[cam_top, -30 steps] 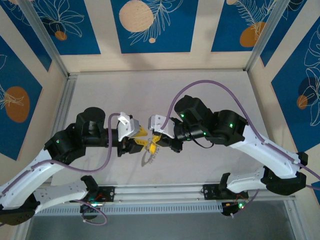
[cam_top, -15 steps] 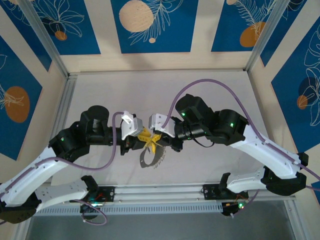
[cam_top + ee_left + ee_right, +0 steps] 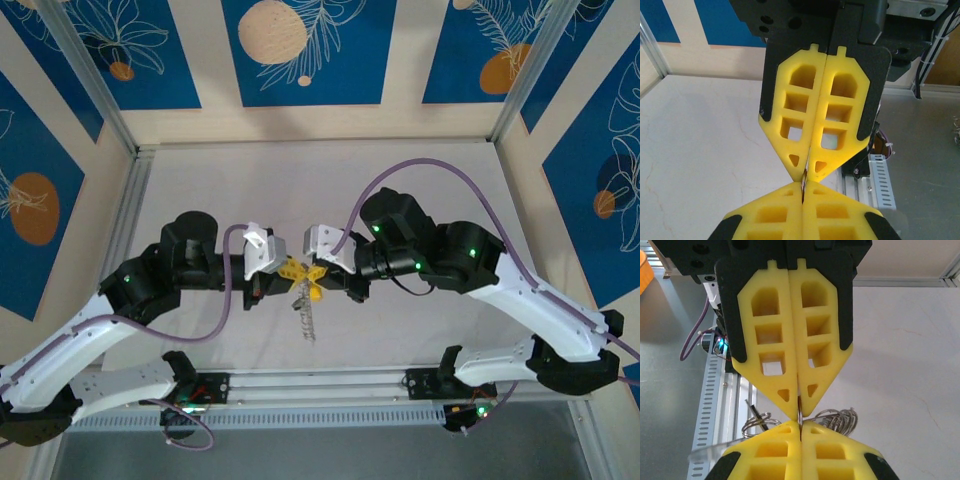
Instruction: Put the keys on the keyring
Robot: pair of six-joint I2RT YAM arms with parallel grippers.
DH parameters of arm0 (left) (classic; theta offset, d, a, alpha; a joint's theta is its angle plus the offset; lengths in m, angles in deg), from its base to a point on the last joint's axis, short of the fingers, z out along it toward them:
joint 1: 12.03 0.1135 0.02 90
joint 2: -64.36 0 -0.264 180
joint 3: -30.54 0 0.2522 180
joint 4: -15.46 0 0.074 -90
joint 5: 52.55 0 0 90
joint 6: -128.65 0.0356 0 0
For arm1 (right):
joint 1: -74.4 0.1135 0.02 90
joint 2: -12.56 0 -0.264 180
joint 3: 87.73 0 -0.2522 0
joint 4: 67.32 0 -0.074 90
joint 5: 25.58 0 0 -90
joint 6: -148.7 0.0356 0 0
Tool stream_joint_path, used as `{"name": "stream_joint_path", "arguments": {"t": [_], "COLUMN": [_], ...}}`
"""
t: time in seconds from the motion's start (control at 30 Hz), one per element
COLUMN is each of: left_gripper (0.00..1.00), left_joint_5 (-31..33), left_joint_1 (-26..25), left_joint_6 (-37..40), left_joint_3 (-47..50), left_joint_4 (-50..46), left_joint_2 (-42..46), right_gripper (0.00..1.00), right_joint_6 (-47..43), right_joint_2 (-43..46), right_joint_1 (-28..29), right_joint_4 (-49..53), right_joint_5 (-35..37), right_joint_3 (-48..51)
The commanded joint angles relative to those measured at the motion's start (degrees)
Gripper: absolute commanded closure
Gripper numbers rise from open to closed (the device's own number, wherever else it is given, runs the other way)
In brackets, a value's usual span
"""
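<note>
The left gripper [image 3: 803, 186] has its jaws clenched on the thin edge of a metal ring. Tip to tip with it, the right gripper [image 3: 800, 426] has its jaws clenched on the keyring [image 3: 304, 312], which dangles over the middle of the desk. Such thin pinches could slip if either arm twists, dropping it.

arms: two, left arm [image 3: 140, 285] and right arm [image 3: 470, 258]
grippers: two, left gripper [image 3: 296, 271] and right gripper [image 3: 312, 277]
yellow fingers [image 3: 790, 100]: four, two on each gripper
keyring [image 3: 304, 318]: one
metal wire loops: many and bunched together; no firm count from the right wrist view
purple cables [image 3: 430, 165]: two, one along each arm
</note>
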Motion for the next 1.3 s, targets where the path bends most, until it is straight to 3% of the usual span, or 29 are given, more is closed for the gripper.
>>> {"name": "stream_joint_path", "arguments": {"t": [0.0,0.13,0.5,0.7,1.03,1.27], "left_gripper": [1.00,1.00,1.00,1.00,1.00,1.00], "left_joint_5": [1.5,1.8,-2.4,-6.1,-7.0,-7.3], "left_joint_1": [-1.2,-1.3,-1.3,-1.3,-1.3,-1.3], "left_joint_6": [-2.6,-4.5,-8.0,-9.6,-11.1,-12.2], "left_joint_3": [2.5,5.7,10.3,13.2,14.7,15.8], "left_joint_4": [4.3,10.6,21.0,27.6,31.2,33.4], "left_joint_2": [1.8,5.2,7.8,10.2,10.1,10.5], "right_gripper": [0.97,0.82,0.64,0.65,0.69,0.65], "right_joint_6": [0.7,2.6,6.1,7.5,8.7,9.9], "right_joint_2": [3.3,6.4,9.8,10.7,12.6,13.0], "right_joint_1": [-0.2,-1.2,-5.0,-6.8,-6.4,-6.1], "right_joint_4": [-7.1,-11.5,-15.8,-18.6,-24.8,-29.0], "right_joint_5": [-1.0,-3.6,-8.9,-12.9,-20.6,-24.5], "right_joint_3": [1.8,6.7,12.8,15.9,20.9,23.1]}}
